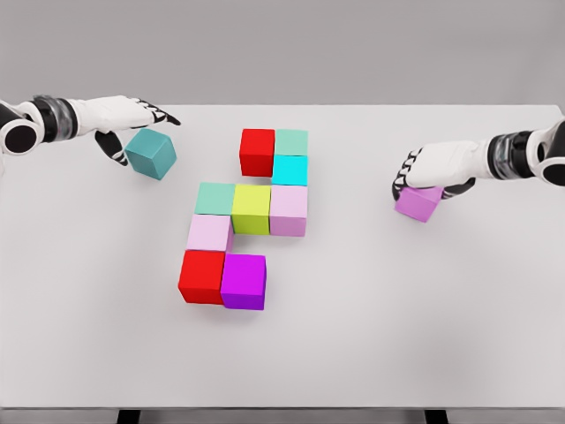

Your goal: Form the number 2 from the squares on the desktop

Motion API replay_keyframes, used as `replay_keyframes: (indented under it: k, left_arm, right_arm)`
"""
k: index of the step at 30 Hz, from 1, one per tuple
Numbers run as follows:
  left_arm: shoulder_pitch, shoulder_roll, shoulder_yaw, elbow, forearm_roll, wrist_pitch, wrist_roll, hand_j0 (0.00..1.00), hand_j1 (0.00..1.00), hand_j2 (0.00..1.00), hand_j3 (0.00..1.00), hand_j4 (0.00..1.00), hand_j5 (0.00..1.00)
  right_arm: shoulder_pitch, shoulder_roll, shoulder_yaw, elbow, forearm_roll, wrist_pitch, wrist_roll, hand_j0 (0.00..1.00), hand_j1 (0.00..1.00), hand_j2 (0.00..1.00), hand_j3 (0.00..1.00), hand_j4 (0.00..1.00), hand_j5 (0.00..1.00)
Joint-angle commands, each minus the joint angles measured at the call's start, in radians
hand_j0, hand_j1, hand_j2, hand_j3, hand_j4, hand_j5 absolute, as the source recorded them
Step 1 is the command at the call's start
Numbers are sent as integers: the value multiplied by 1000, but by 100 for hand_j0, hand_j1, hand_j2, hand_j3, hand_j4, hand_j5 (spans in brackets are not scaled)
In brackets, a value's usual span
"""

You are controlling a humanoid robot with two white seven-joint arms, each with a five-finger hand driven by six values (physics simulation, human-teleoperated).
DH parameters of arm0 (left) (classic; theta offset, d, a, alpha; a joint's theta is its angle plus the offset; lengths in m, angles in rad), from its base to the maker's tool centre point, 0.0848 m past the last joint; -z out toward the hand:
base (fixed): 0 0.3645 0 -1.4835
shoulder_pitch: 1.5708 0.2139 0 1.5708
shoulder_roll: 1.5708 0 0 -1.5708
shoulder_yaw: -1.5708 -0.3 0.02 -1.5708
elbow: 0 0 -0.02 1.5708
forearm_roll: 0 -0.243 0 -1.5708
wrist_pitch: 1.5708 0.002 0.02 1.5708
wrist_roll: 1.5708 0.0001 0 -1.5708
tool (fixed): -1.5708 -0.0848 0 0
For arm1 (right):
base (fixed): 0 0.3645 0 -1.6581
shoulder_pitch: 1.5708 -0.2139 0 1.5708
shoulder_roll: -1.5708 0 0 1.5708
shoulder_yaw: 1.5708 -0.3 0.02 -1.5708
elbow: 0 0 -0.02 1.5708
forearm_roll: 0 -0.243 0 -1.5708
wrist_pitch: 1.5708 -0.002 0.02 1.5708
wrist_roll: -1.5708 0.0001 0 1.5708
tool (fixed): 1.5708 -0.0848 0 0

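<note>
The white desktop fills most of the frame, its far edge running across the upper part and its near edge along the bottom; wide bare stretches lie at lower left, lower right and along the front.

The left arm enters at the upper left, forearm nearly level. The left hand reaches toward frame centre with fingers and thumb open around a teal cube, which is turned at an angle and rests on the surface. The right arm enters at the right edge, also nearly level, and the right hand arches palm down over a violet cube, its dark fingertips curled onto the cube's top and sides.

In the middle sits the cluster of squares, all touching: a red cube beside a mint cube on top, a cyan cube below the mint one, then a row of mint-green, yellow-green and pale lilac. Under the row's left end is a pale pink cube, then a second red cube beside a magenta cube.

The teal and violet cubes lie well apart from the cluster, with open table between.
</note>
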Motion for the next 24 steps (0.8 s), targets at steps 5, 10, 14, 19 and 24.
replay_keyframes:
  k: [5,10,14,19,24]
  left_arm:
    - [6,-7,4,9,5,1,0,100,100,100,100,100,100]
    - [8,-7,4,10,3,1,0,100,100,100,100,100,100]
    - [11,-8,1,10,2,1,0,92,92,92,92,92,92]
    - [11,-14,1,21,-12,1,0,86,86,86,86,86,86]
    - [11,-13,-1,21,-26,1,-1,66,66,66,66,66,66]
  right_arm:
    - [0,-56,-23,-136,-9,2,1,56,56,56,56,56,56]
    - [3,-113,-23,-245,-36,2,1,56,56,56,56,56,56]
    - [5,-123,-23,-273,-38,2,1,56,56,56,56,56,56]
    - [14,-130,-23,-337,-53,2,1,56,56,56,56,56,56]
    - [35,-131,-21,-429,-53,2,1,56,56,56,56,56,56]
